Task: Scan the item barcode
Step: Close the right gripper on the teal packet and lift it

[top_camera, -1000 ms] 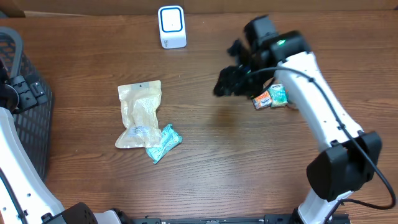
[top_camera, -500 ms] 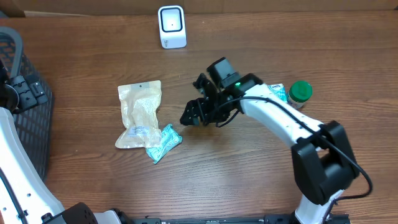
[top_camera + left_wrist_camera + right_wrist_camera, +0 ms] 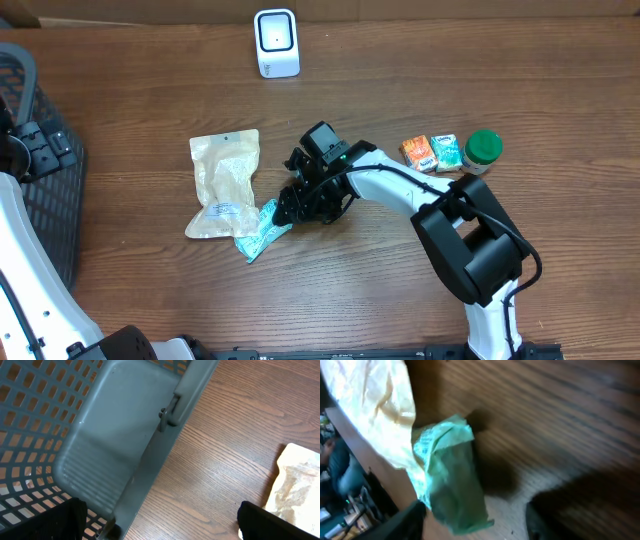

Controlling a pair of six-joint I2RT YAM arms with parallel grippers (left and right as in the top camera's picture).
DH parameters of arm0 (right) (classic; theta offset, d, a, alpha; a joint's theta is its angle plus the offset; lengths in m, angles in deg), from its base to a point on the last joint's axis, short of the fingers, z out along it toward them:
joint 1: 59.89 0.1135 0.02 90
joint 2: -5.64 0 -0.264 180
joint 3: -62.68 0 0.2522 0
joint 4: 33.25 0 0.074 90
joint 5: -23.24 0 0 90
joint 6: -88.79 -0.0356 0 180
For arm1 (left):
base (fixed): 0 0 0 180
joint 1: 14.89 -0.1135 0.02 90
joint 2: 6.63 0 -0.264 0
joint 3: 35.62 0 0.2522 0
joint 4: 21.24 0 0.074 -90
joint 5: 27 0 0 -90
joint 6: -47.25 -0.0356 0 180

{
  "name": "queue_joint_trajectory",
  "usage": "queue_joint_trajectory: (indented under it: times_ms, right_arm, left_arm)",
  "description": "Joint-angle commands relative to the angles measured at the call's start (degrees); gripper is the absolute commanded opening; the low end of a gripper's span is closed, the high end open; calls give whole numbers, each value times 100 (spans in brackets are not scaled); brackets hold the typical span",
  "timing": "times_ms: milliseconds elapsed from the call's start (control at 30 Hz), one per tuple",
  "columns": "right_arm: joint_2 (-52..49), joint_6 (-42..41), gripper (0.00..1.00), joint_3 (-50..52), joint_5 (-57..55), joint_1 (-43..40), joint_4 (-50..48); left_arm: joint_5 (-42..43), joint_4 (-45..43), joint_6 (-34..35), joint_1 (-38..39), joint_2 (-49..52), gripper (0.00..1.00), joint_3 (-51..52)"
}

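Movement on the table: the right gripper [image 3: 288, 208] has swung within a second from the small cartons [image 3: 433, 152] on the right to the teal packet [image 3: 263, 231], which lies against the beige pouch [image 3: 224, 185]. Its jaws stand partly apart at the packet's near end and hold nothing yet. The left gripper [image 3: 160, 527], spread wide and empty, waits by the basket [image 3: 100, 435]. A pick looks imminent; the packet must then reach the scanner [image 3: 276, 43], well apart at the far edge.

Overhead looks down at a slant over the table [image 3: 400, 280]. Wrist views sit close: left at the far-left basket [image 3: 75, 435], right at the teal packet [image 3: 452, 480]; all three share the pouch [image 3: 224, 185].
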Motion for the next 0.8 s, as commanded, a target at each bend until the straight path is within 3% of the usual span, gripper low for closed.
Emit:
queue_joint_trajectory:
  times_ms: [0, 300, 433, 533, 600, 767]
  right_arm:
    - [-4, -177, 51, 31, 59, 48, -129]
    - [-46, -286, 50, 144, 11, 234, -411]
    - [-111, -326, 35, 144, 13, 232, -420]
    - [-111, -319, 14, 142, -13, 216, -481]
    - [-111, -317, 6, 142, -9, 188, -529]
    - [20, -133, 4, 22, -7, 59, -273]
  left_arm:
    - [9, -7, -87, -15, 0, 100, -94]
    - [9, -7, -87, -15, 0, 100, -94]
    - [9, -7, -90, -15, 0, 100, -94]
    - [9, -7, -87, -15, 0, 99, -94]
    - [9, -7, -90, -15, 0, 99, -94]
    - [9, -7, -87, -15, 0, 100, -94]
